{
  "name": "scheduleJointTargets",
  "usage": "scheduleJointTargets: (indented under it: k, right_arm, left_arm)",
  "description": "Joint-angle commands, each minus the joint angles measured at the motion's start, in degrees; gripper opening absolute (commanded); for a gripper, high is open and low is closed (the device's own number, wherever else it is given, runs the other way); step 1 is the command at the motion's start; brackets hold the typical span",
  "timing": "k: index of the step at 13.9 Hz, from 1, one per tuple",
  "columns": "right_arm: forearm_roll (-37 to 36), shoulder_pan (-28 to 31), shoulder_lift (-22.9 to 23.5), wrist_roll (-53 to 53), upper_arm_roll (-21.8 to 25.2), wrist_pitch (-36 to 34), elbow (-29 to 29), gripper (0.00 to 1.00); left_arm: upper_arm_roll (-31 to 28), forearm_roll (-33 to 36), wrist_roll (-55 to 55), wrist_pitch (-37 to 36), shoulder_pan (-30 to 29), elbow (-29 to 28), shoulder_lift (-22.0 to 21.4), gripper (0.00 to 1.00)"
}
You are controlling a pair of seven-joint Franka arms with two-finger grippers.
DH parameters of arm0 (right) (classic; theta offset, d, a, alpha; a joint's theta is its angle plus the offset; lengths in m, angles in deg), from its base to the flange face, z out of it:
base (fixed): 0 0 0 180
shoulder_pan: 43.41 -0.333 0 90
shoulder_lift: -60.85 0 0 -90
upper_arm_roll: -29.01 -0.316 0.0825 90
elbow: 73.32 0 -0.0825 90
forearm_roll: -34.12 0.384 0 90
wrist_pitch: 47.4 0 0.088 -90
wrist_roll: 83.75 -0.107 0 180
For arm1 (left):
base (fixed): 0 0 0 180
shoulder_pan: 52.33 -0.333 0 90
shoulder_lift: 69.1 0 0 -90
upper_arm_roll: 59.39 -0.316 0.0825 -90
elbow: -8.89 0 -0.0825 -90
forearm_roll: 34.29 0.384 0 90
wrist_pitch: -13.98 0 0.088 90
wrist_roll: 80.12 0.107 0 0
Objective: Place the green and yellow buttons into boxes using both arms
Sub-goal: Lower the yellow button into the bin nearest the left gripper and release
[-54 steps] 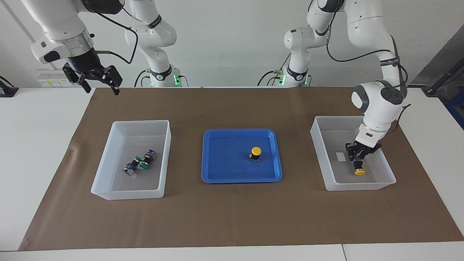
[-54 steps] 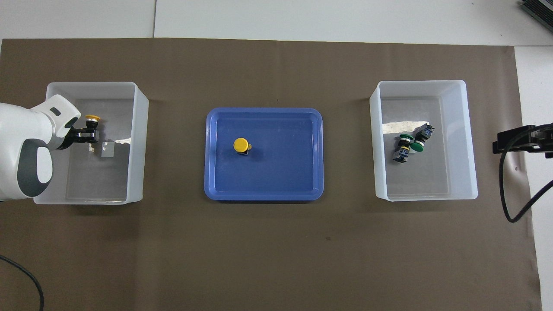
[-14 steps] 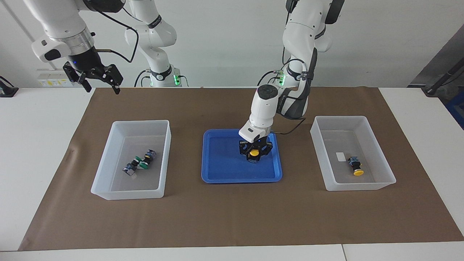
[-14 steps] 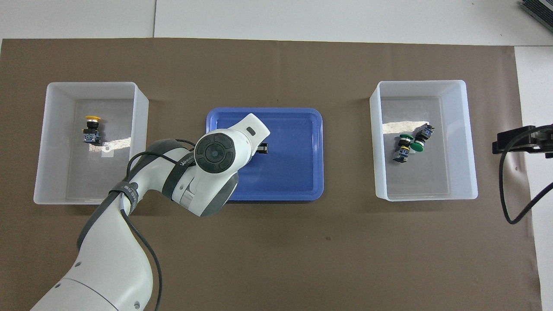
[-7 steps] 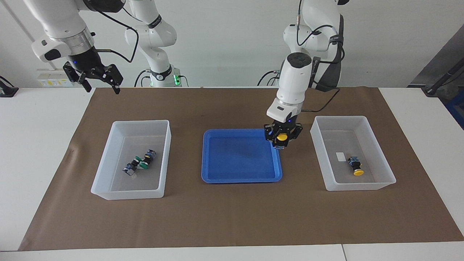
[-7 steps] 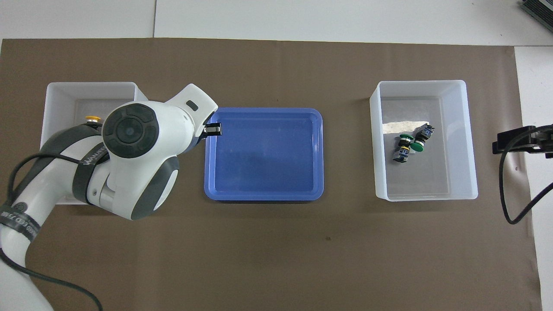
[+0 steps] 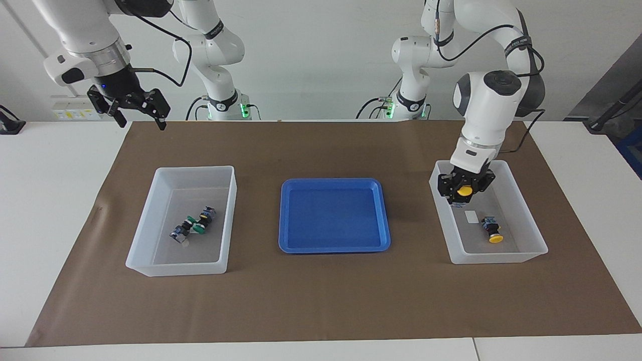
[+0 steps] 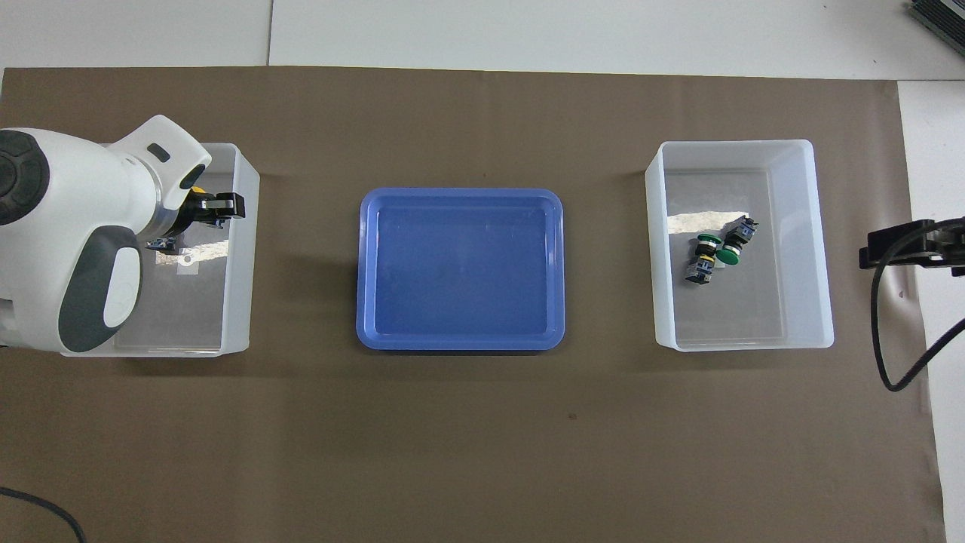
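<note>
left gripper pinching yellow button by its body over box | likely light, rigid, round-capped: grip body | right gripper waiting, spread

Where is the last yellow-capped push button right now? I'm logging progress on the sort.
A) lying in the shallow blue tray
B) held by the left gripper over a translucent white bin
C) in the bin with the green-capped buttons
B: the left gripper is shut on the yellow-capped push button above the translucent white bin; the shallow blue tray holds nothing.
</note>
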Motion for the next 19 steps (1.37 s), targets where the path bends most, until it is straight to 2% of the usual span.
scheduleJointTargets:
  k: [1,4,6,8,11,15,16,17,18,19]
  right_arm:
    - [-0.23,0.06,-1.04,0.73,-0.18,0.32,1.0,1.0]
    - [-0.23,0.06,-1.04,0.73,-0.18,0.32,1.0,1.0]
    - [-0.23,0.06,-1.04,0.73,-0.18,0.32,1.0,1.0]
    - [-0.23,0.06,-1.04,0.73,-0.18,0.32,1.0,1.0]
    - [-0.23,0.06,-1.04,0.73,-0.18,0.32,1.0,1.0]
    - [-0.23,0.06,-1.04,0.73,-0.18,0.32,1.0,1.0]
    - [-0.23,0.06,-1.04,0.73,-0.18,0.32,1.0,1.0]
    - [-0.23,0.06,-1.04,0.73,-0.18,0.32,1.0,1.0]
    - [-0.23,0.06,-1.04,0.73,-0.18,0.32,1.0,1.0]
    - [-0.23,0.06,-1.04,0.73,-0.18,0.32,1.0,1.0]
  left_arm:
    - [0.85,0.22,1.69,-3.69,-3.0,2.09,2.09,0.0]
    - [1.03,-0.22,2.91,-12.3,-4.58,9.99,9.98,0.0]
    - [1.11,-3.55,7.12,-16.6,-7.39,13.42,12.98,0.0]
    - [1.03,-3.56,8.63,-20.57,-7.93,17.99,17.2,0.0]
    - [1.38,-4.26,9.42,-21.29,-9.94,18.8,19.5,0.0]
    - [1.2,-4.88,14.42,-18.74,-9.86,15.65,19.5,0.0]
    - [1.03,-4.96,17.65,-17.43,-9.86,13.55,19.07,0.21]
    - [1.03,-4.97,18.38,-15.24,-9.95,11.09,18.28,0.3]
    - [1.03,-4.97,18.22,-13.4,-9.95,8.89,17.75,0.44]
    - [1.03,-5.05,17.95,-12.86,-9.86,8.52,17.57,0.51]
